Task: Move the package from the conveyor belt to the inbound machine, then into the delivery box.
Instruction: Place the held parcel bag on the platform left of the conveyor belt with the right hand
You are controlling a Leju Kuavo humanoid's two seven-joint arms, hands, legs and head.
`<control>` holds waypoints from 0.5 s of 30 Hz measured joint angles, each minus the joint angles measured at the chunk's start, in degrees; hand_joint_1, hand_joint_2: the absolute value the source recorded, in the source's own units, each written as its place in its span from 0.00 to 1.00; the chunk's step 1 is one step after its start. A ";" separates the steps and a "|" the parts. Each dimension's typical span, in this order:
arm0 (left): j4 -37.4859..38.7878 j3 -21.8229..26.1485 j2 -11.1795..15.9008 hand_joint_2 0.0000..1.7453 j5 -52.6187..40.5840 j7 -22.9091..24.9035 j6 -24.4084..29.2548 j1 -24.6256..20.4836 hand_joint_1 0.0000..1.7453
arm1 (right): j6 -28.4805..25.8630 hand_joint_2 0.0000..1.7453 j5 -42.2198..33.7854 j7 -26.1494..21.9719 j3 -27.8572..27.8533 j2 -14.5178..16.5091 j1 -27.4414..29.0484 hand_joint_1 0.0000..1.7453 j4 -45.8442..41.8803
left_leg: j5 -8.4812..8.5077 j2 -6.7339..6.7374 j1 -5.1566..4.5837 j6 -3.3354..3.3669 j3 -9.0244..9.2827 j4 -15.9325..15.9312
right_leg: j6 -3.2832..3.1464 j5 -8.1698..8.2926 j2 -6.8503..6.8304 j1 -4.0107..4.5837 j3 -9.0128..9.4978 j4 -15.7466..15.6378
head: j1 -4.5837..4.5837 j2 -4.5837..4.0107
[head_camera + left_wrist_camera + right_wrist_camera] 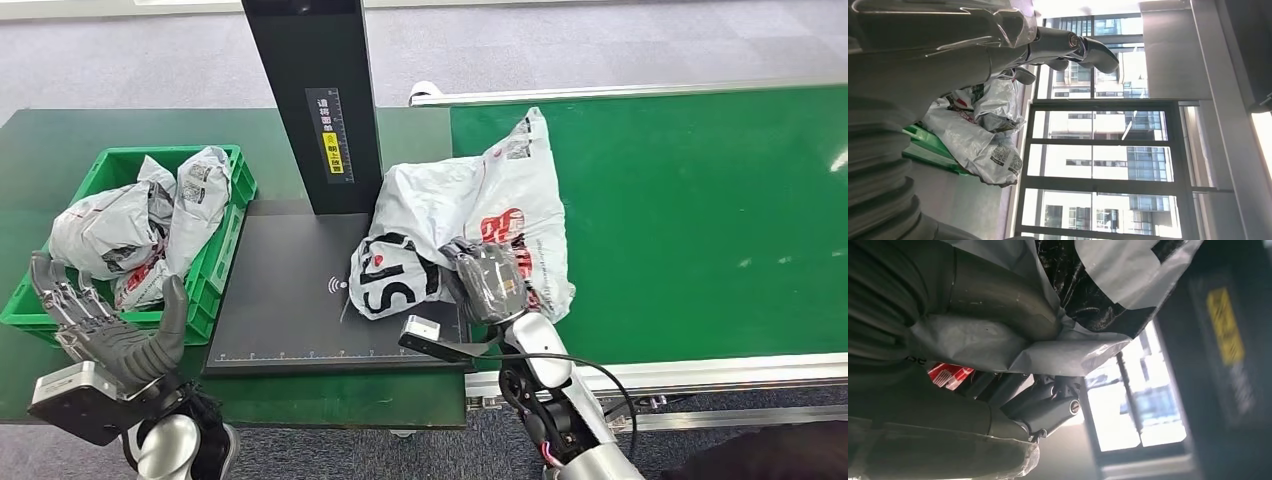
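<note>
Where fingers close, package folds half-hidden under right hand

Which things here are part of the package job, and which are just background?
In the job:
package gripped by right hand
conveyor belt
inbound machine
green delivery box
left hand, held open

Just there:
packages already in the box
windows

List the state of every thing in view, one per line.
Package: gripped, lying half on the conveyor belt, half on the inbound machine.
Right hand: fingers closed on the package.
Left hand: open, holding nothing, beside the delivery box.
Delivery box: filled with bagged parcels.
Conveyor belt: green surface bare past the package.
</note>
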 joint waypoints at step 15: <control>0.60 0.56 -0.21 1.00 1.92 0.00 -1.91 -1.09 0.00 | 7.65 1.00 -3.77 -1.76 10.44 0.91 -6.52 1.00 12.70 | 0.00 0.03 0.00 0.00 0.04 0.01 | 0.00 0.00 0.01 0.00 0.00 0.00 | 0.00 0.01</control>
